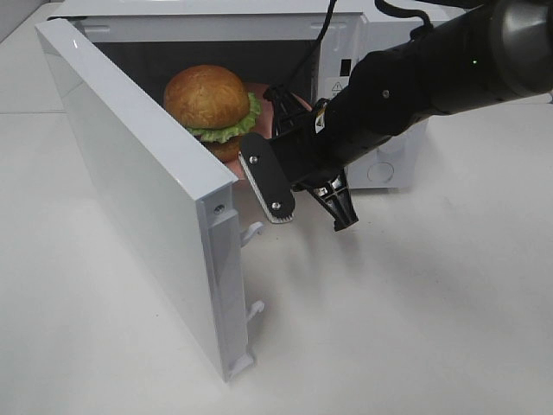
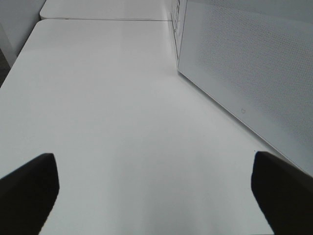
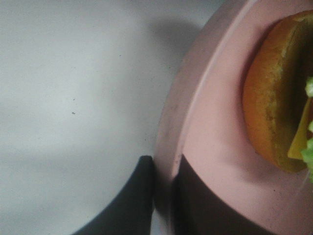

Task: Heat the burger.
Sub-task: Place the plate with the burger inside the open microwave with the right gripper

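Upper middle, high view: burger [image 1: 207, 99] sits on a pink plate [image 1: 257, 89] inside the open microwave [image 1: 393, 160], just behind the door's top edge.
Door [image 1: 130, 190]: swung wide, running toward the lower middle over the table [image 1: 415, 303].
Right gripper [image 3: 164, 164]: pinching the plate rim, one finger on each side; its arm enters from the upper right.
Left gripper [image 2: 154, 161]: fingers [image 2: 29, 191] spread wide, nothing between them, above the table beside a white dotted panel [image 2: 244, 58].
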`<state>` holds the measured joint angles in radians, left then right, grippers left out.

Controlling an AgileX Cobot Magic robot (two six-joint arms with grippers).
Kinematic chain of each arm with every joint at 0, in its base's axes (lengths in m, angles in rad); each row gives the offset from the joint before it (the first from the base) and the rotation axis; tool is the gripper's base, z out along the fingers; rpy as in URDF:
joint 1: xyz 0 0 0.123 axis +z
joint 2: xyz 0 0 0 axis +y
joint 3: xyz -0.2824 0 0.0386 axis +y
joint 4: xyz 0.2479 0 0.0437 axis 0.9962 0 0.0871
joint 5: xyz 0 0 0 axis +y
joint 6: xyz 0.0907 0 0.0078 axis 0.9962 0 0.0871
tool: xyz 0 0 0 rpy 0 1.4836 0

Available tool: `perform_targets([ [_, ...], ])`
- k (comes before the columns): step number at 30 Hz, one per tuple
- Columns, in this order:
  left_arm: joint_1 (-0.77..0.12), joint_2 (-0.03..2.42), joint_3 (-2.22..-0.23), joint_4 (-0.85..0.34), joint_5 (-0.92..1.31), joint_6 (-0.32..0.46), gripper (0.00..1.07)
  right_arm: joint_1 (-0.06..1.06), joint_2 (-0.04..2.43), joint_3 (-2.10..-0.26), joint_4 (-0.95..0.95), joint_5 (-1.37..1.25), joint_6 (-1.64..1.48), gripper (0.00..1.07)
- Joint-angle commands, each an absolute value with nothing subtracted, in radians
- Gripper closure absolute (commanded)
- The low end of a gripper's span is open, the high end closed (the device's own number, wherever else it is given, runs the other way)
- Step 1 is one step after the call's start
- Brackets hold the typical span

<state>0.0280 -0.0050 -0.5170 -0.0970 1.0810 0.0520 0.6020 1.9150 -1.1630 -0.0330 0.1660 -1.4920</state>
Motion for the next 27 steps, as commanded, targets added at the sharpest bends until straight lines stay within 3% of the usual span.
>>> perform_targets([
  [1,0.030,-0.019,-0.516,-0.100,1.068,0.056,0.06,0.599,1.913,-1.209,-0.056,0.106,-1.427,1.07],
  [19,0.030,-0.019,-0.516,-0.100,1.068,0.056,0.06,0.599,2.048,-1.445,-0.361,0.221,-1.029,1.07],
  [27,0.030,-0.019,-0.516,-0.100,1.068,0.056,0.06,0.599,2.110,-1.541,-0.412,0.278,-0.918,1.07],
])
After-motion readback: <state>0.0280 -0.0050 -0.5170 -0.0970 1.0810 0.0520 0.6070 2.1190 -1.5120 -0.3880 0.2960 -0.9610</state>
